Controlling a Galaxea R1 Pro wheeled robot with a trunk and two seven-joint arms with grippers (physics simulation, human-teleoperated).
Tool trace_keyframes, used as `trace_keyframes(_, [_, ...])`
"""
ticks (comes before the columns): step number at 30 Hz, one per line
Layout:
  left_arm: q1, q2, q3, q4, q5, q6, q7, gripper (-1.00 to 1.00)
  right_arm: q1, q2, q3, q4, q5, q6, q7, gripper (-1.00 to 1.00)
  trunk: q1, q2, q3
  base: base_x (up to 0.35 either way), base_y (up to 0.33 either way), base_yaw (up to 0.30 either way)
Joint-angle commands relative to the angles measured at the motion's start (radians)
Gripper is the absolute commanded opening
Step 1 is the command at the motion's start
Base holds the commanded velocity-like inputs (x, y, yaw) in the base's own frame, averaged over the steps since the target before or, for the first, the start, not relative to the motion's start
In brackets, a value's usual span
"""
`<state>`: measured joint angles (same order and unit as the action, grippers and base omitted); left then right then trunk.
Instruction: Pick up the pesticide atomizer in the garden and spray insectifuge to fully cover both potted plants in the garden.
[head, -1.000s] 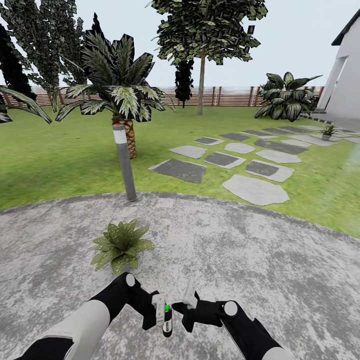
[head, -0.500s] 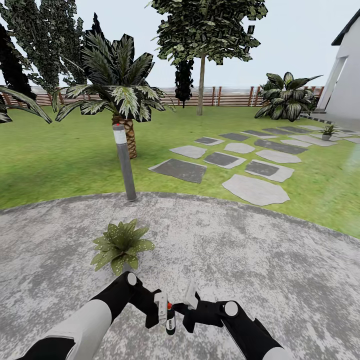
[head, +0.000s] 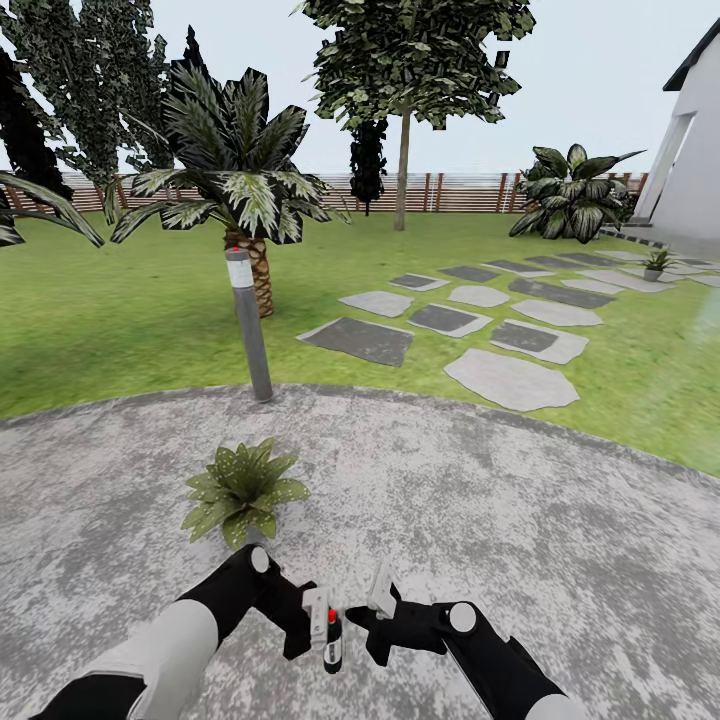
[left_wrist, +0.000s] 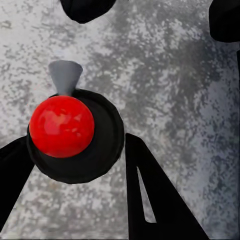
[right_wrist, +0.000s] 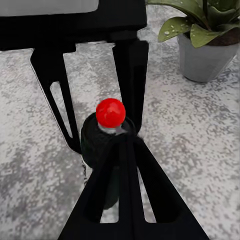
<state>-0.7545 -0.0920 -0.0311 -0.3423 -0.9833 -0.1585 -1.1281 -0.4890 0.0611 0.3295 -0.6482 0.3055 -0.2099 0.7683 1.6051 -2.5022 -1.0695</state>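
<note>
The pesticide atomizer (head: 333, 642), a slim dark bottle with a red ball on its top, stands upright just above the round paved patch (head: 520, 530). My left gripper (head: 326, 624) is shut on the atomizer, one finger on each side. From above, the atomizer's round top (left_wrist: 75, 135) has a grey nozzle. My right gripper (head: 373, 606) is shut, and its tips (right_wrist: 125, 142) are near the atomizer (right_wrist: 102, 145) but not touching it. One potted plant (head: 243, 490) sits close ahead to the left, in a grey pot (right_wrist: 204, 62). The other potted plant (head: 657, 263) is far off to the right.
A grey bollard lamp (head: 250, 325) stands at the paving's far edge, with a palm (head: 238, 190) behind it. Stepping stones (head: 510, 380) run across the lawn (head: 110, 320) toward a white house wall (head: 690, 170). A striped bush (head: 573, 195) grows by the wooden fence (head: 440, 192).
The ball on the atomizer's top was green a second ago and is red now. My left gripper and the bottle shifted slightly right, then back.
</note>
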Motion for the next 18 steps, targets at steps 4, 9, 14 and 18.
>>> trace_keyframes(4, [0.000, 0.084, -0.001, 0.003, -0.009, -0.009, -0.001, -1.00, 0.000, 0.000, -0.001, -0.001, 0.010, -0.006, 0.000, -1.00, 0.000, 0.000, -0.001, 0.000, 0.000, 0.000])
trace_keyframes(9, [0.000, 0.167, -0.001, 0.005, -0.009, -0.009, -0.002, -1.00, 0.000, -0.001, 0.000, -0.001, 0.010, -0.006, 0.001, -1.00, 0.000, 0.000, -0.001, 0.000, 0.000, 0.000])
trace_keyframes(14, [0.048, 0.258, 0.001, 0.005, -0.007, -0.006, 0.001, -1.00, 0.000, -0.006, 0.000, 0.002, 0.012, -0.008, 0.002, 1.00, 0.000, 0.000, -0.001, 0.000, 0.000, 0.000])
trace_keyframes(18, [0.087, 0.318, 0.020, 0.008, 0.008, 0.000, 0.051, -1.00, 0.000, -0.022, -0.006, 0.045, 0.010, -0.008, 0.000, 1.00, 0.000, 0.000, -0.001, 0.000, 0.000, 0.000])
